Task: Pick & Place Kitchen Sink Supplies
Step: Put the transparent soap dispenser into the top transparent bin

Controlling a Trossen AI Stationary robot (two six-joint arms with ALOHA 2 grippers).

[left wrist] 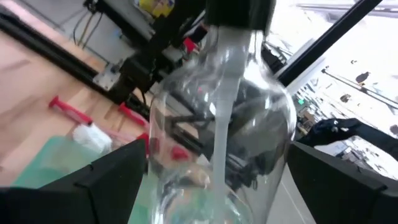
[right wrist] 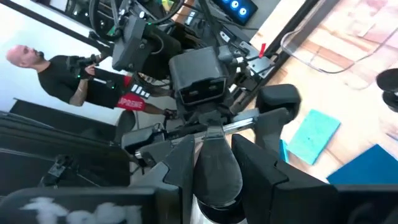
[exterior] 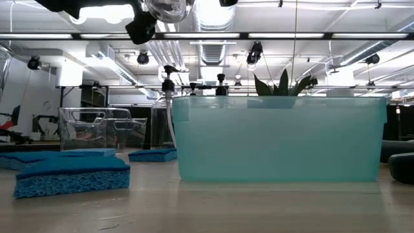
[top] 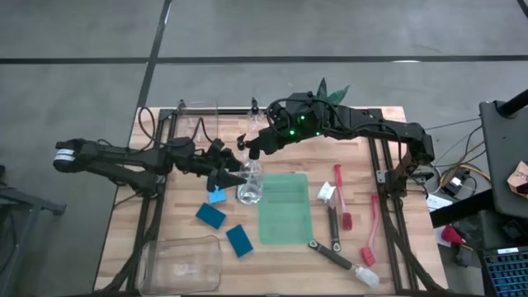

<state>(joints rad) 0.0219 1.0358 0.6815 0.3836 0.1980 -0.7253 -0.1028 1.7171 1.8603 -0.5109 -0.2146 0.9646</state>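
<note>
bottle [top: 250, 186] clear, black top; sponges [top: 210, 215] blue; bin [top: 285, 208] translucent green; brushes [top: 346, 204] red and black, white parts; table [top: 388, 247] light wood grain; arms dark

We see two dark, jointed arms with black cables, the right arm [top: 363, 125] showing green lights near its wrist, the left arm [top: 124, 158] bearing a white band.

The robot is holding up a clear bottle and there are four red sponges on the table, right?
Almost. The sponges are blue, not red, as the high view shows. The rest is right: there are four of them on the table, and the right gripper holds a clear bottle up by its black top.
</note>
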